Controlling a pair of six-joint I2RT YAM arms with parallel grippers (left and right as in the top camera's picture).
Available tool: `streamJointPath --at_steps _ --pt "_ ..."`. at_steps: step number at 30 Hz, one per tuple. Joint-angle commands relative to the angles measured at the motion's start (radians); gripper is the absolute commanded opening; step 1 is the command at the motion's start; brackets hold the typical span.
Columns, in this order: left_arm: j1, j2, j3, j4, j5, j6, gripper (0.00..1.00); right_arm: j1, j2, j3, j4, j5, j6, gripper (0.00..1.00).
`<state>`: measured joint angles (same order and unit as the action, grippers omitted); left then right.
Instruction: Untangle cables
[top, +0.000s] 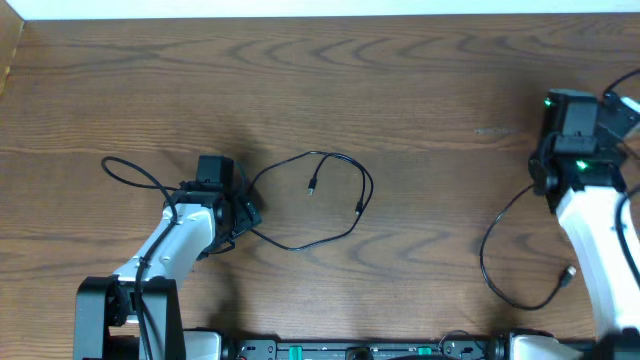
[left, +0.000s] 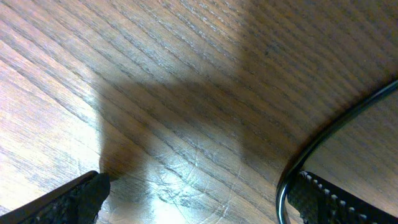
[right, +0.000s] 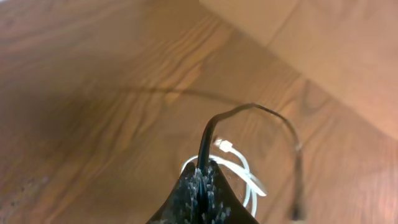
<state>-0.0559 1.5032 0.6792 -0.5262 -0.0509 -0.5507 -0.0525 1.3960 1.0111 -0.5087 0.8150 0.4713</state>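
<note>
On a brown wood-grain table (top: 400, 80), edged by a white strip (top: 300, 8) at the far side: one black cable (top: 325, 153) looped at centre, just beside the left gripper (top: 245, 210), spread wide open low over the wood. At right, right gripper (right: 204, 177) clamped on a second black cable (right: 249, 109), a white cable (right: 242, 177) coiled below.

A: White shells are noted on the links of the left arm (top: 178, 238) and the right arm (top: 600, 235). The wrist housings (top: 215, 172) are black and boxy.

B: Confirmed. A green light (top: 580, 165) is seen on the right housing. A black wire (top: 152, 250) is fixed along the left arm.

A: The pads (left: 68, 199) of the left gripper (left: 199, 196) and the right gripper (right: 201, 177) are recorded as black and finely ribbed.
</note>
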Motion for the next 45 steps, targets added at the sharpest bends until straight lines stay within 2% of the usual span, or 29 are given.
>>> streamJointPath --at_steps 1,8,13,16,17,19,20,21,23,25,30,35,37,42,45 --pt "0.0 0.034 -0.037 -0.014 -0.01 0.006 0.98 -0.006 0.058 -0.005 0.019 -0.022 0.014 0.05" --pt "0.0 0.034 -0.037 -0.014 -0.01 0.006 0.98 -0.006 0.162 -0.005 0.084 -0.095 0.014 0.08" --pt "0.0 0.034 -0.037 -0.014 -0.01 0.006 0.98 -0.006 0.191 -0.005 0.135 -0.211 0.014 0.15" --pt "0.0 0.034 -0.037 -0.015 -0.01 0.006 0.98 -0.006 0.196 -0.005 0.151 -0.271 0.013 0.27" --pt "0.0 0.034 -0.037 -0.015 -0.01 0.006 0.98 -0.006 0.196 -0.005 0.151 -0.282 0.013 0.36" --pt "0.0 0.034 -0.037 -0.015 -0.01 0.006 0.98 -0.006 0.196 -0.005 0.15 -0.298 0.014 0.63" --pt "0.0 0.034 -0.037 -0.015 -0.01 0.006 0.98 -0.006 0.197 -0.005 0.15 -0.303 0.014 0.72" --pt "0.0 0.034 -0.037 -0.014 -0.01 0.006 0.98 -0.006 0.197 -0.005 0.15 -0.303 0.013 0.77" --pt "0.0 0.034 -0.037 -0.014 -0.01 0.006 0.98 -0.006 0.2 -0.005 0.145 -0.303 0.013 0.8" --pt "0.0 0.034 -0.037 -0.014 -0.01 0.006 0.98 -0.006 0.206 -0.005 0.138 -0.32 0.013 0.75" --pt "0.0 0.034 -0.037 -0.015 -0.01 0.006 0.98 -0.029 0.27 -0.005 0.153 -0.443 0.007 0.55" --pt "0.0 0.034 -0.037 -0.014 -0.01 0.006 0.98 -0.045 0.37 -0.005 0.174 -0.446 0.007 0.48" --pt "0.0 0.034 -0.037 -0.014 -0.01 0.006 0.98 -0.045 0.413 -0.005 0.195 -0.454 0.007 0.38" --pt "0.0 0.034 -0.037 -0.014 -0.01 0.006 0.98 -0.045 0.498 -0.005 0.257 -0.513 0.007 0.01" --pt "0.0 0.034 -0.037 -0.015 -0.01 0.006 0.98 -0.045 0.533 -0.005 0.32 -0.562 0.006 0.01"
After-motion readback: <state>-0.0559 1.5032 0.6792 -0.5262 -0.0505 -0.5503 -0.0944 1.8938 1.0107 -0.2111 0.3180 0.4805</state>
